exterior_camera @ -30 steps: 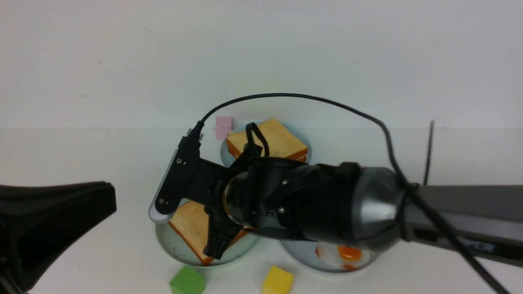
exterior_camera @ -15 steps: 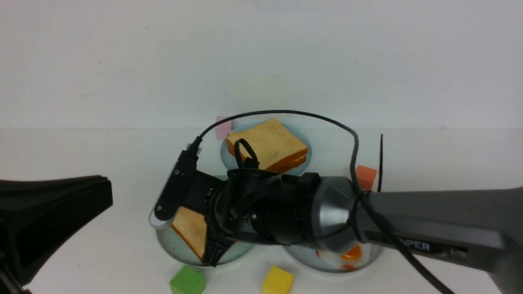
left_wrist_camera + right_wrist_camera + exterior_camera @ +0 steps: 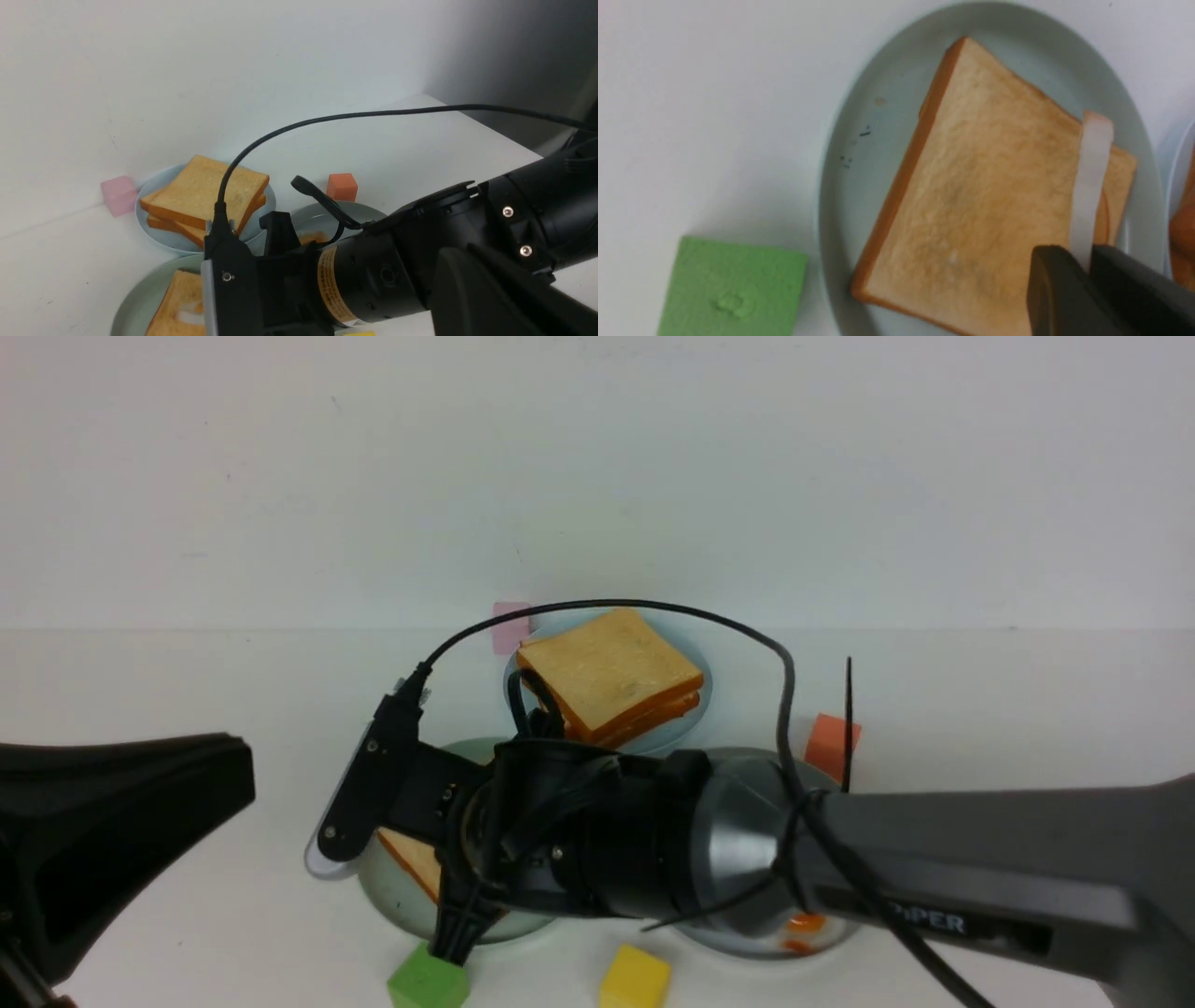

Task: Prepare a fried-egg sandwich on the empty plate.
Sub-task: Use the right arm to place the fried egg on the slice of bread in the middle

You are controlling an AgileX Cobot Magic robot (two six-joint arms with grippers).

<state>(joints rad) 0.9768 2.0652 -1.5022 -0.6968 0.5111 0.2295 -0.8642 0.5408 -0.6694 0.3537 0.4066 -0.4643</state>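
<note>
While my right jaws pinch the fried egg (image 3: 1090, 177) by its rim, I should lay it flat, centred on the toast (image 3: 985, 210).

Only legible text: partial white "…PER" on right arm (image 3: 980, 859) grey link, front view (leading letters behind cable). Orange sticker (image 3: 329, 284) on its wrist: print unreadable.

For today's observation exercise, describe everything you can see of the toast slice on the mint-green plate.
The toast slice is square, golden and porous on top, with an orange-brown crust. It lies flat on the pale mint-green plate. Over one corner the right gripper holds a white fried egg edge-on; whether the egg touches the toast is unclear.
</note>
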